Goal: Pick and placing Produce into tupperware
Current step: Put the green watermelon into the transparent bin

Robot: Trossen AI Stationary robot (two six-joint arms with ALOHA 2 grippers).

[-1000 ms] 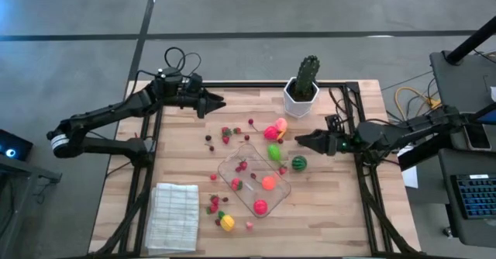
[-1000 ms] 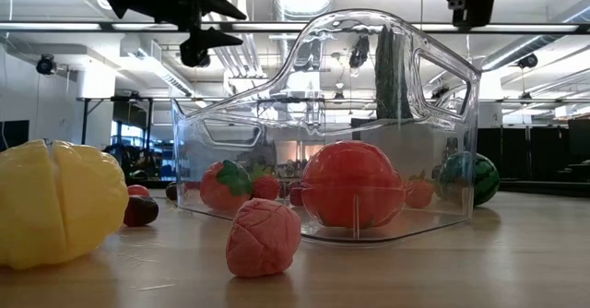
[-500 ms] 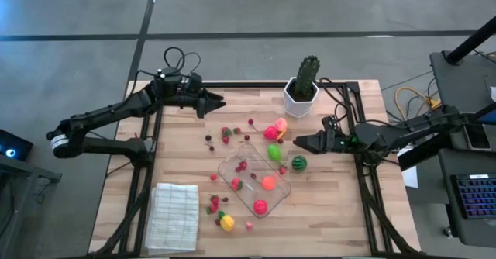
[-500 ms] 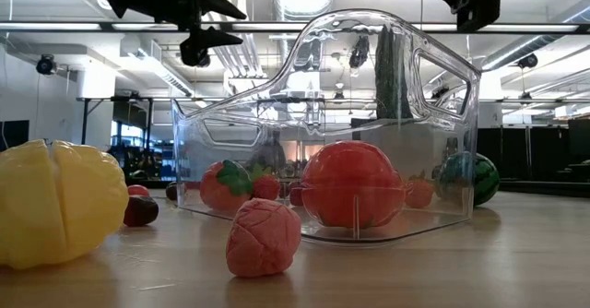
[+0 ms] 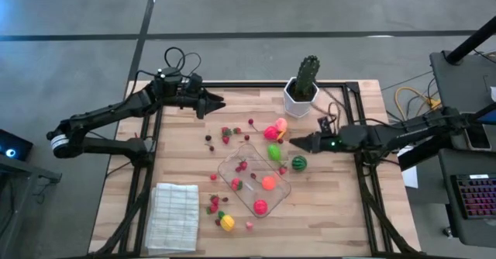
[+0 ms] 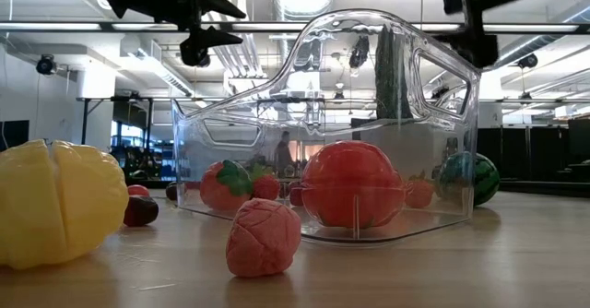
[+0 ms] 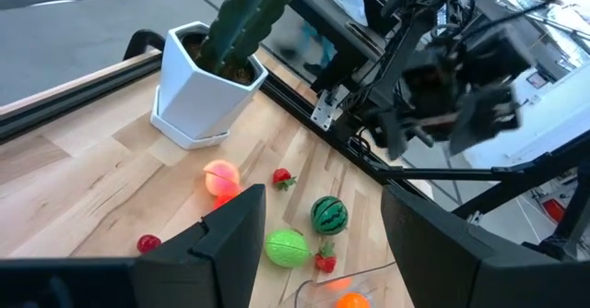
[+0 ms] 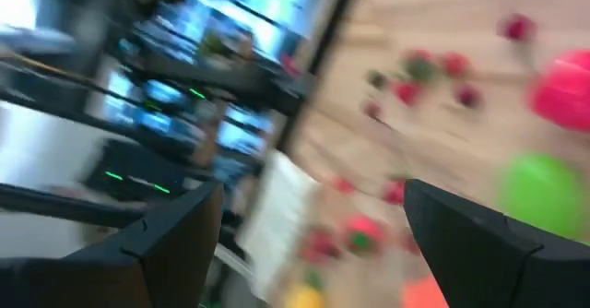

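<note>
Inside the tupperware [image 5: 253, 183], mid-desk [image 5: 186, 162], lie five produce pieces; one striped melon [image 5: 299, 164] sits just beside its rim. Right tool [image 5: 297, 143], fingers spread and empty, hovers near that melon. Left tool [image 5: 218, 101], spread, waits well apart over clear boards.

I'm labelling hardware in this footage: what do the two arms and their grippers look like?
Both arms are dark, nearly black, built of slim jointed segments. The left arm has a white band near its base and looped black cables above its wrist; its left gripper ends in two dark pointed fingers. The right gripper looks alike, with a small green light just behind it.
</note>
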